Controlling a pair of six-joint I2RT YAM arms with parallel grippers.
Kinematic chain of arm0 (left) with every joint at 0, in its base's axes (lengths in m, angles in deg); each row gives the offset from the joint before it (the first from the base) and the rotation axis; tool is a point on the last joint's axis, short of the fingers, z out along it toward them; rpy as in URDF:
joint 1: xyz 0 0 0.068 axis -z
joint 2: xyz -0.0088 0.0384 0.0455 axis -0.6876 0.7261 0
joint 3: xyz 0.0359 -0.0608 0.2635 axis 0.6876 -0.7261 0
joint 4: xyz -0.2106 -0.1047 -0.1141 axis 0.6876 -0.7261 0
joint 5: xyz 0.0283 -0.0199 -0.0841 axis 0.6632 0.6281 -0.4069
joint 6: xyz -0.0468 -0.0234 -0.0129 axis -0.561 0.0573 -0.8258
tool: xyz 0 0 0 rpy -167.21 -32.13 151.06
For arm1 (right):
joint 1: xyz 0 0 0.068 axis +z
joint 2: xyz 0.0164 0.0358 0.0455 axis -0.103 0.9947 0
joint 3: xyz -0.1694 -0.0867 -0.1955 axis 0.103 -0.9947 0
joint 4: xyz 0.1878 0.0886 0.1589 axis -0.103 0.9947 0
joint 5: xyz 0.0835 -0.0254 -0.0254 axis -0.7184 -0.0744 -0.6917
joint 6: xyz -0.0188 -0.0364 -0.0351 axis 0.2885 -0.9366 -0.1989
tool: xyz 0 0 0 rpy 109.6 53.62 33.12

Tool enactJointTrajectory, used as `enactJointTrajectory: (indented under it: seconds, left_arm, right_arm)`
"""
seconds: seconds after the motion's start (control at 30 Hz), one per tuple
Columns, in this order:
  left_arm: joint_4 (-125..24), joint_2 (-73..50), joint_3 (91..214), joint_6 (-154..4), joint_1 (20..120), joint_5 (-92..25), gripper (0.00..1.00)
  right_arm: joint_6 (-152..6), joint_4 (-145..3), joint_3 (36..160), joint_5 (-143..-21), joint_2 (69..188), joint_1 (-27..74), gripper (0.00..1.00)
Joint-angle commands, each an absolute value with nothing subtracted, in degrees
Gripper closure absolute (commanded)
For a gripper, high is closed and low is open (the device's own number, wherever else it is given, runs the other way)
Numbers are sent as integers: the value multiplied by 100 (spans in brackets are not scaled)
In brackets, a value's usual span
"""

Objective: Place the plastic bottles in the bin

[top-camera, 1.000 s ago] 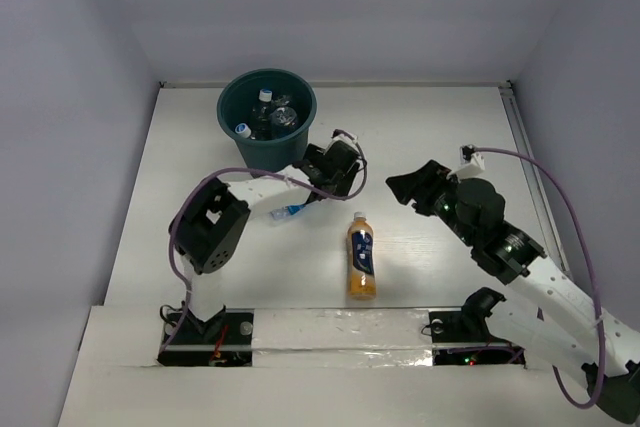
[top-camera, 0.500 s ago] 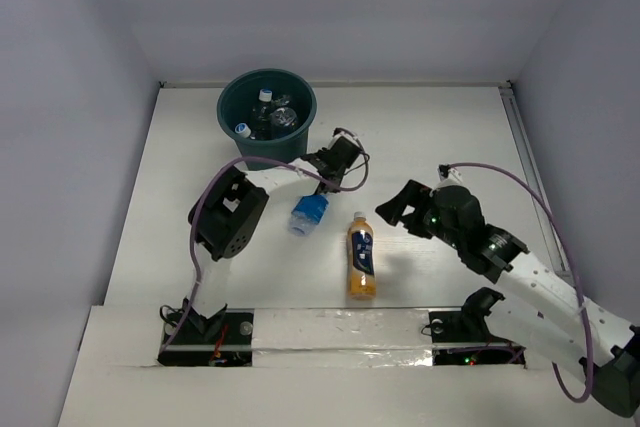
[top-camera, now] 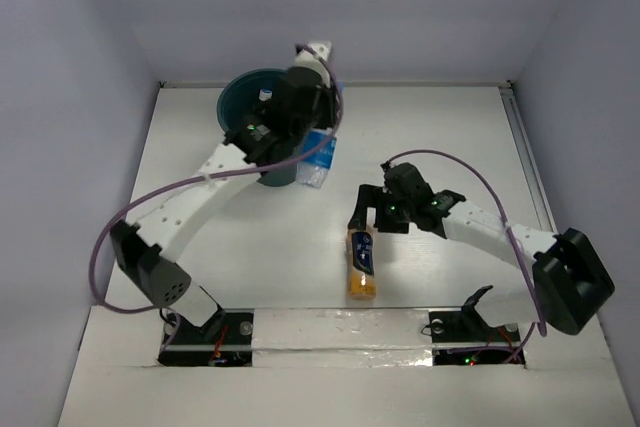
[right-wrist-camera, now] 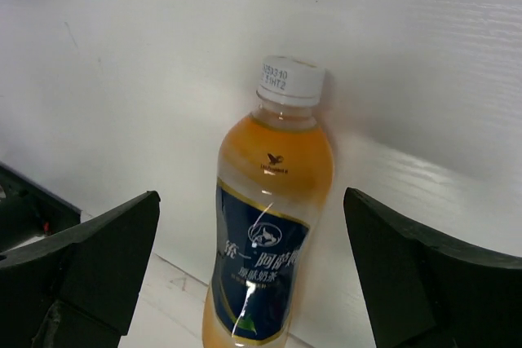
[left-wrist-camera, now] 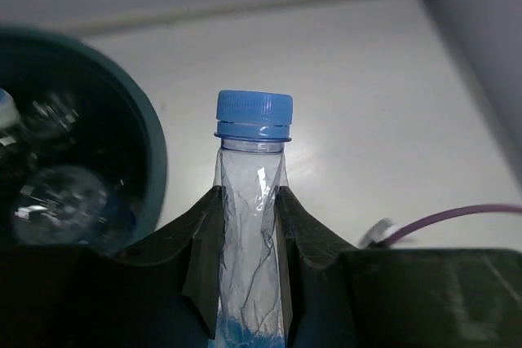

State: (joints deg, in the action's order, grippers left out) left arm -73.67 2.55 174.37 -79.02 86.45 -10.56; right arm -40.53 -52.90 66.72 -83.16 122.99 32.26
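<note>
Far left, at the back of the tabletop: the bin, with clear bottles already lying inside. Just right of its rim and held up in the air: the blue-capped bottle, pinched on its crumpled body by the left end effector, jaws drawn in narrow against the plastic. To finish this drop well, carry leftward to well inside the rim before letting go, and keep the squeeze firm until then, for fear of a slip on such thin plastic. Further right, flat on the tabletop with its white cap pointing away from the bases: the orange bottle, with the right end effector poised over its cap end, spread fully wide and gripping nothing. Lower with one finger on either side of the body before closing. Against a second ago: blue-capped bottle lifted from the tabletop near the bin's base up to rim height; right end effector brought in from the right and opened wider; orange bottle unmoved.
</note>
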Motion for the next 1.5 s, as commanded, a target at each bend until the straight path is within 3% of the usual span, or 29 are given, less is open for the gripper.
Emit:
enactJointTrajectory:
  seconds: [0.0, 0.2, 0.27, 0.37, 0.53, 0.57, 0.6, 0.7, 0.87, 0.97, 1.0, 1.1, 1.2, 1.47]
  left_arm:
    - [-7632, -193, 18143, -8019, 8186, -1194, 88]
    - [-7316, -124, 18848, -8010, 6701, -1317, 87]
    - [-6949, 86, 18944, -8141, 6176, -1326, 87]
    - [-6658, 298, 19041, -8221, 5822, -1317, 87]
    - [-6217, 868, 19331, -7984, 5680, -913, 84]
    - [-6121, 957, 19340, -7984, 5680, -895, 83]
    - [-6051, 1019, 19314, -7975, 5680, -895, 83]
    - [-5638, 1168, 19025, -8010, 5680, -825, 82]
    - [-5005, 1239, 18515, -7940, 5680, -781, 78]
    - [-4803, 1073, 17910, -7931, 5680, -798, 57]
    - [-4697, 976, 17682, -7948, 5680, -842, 41]
    - [-4477, 511, 16908, -8088, 5680, -930, 17]
    - [-4476, 36, 16493, -8229, 5680, -1070, 3]
    - [-5257, -1449, 16352, -8896, 5680, -1458, 1]
  right_arm:
    - [-4532, -5289, 7144, -8562, 12843, 3197, 0]
    - [-4664, -5279, 7347, -8596, 13566, 3197, 3]
    - [-4638, -5358, 7312, -8605, 13619, 3197, 15]
    - [-4647, -5323, 7312, -8623, 13593, 3197, 22]
    - [-4647, -5191, 7321, -8544, 13514, 3197, 38]
    - [-4629, -5191, 7312, -8544, 13479, 3197, 47]
    - [-4586, -5209, 7295, -8535, 13348, 3197, 50]
    - [-4506, -5192, 7426, -8500, 12838, 3197, 56]
    - [-4515, -4831, 8312, -8333, 12100, 3197, 57]
    - [-4497, -4901, 9252, -8236, 11949, 3197, 57]
    - [-4454, -4945, 9516, -8219, 11993, 3197, 56]
    - [-4392, -5331, 10535, -8192, 12335, 3197, 56]
    - [-4374, -5788, 11485, -8079, 12888, 3197, 56]
    - [-4348, -7027, 13349, -7472, 14453, 3197, 57]
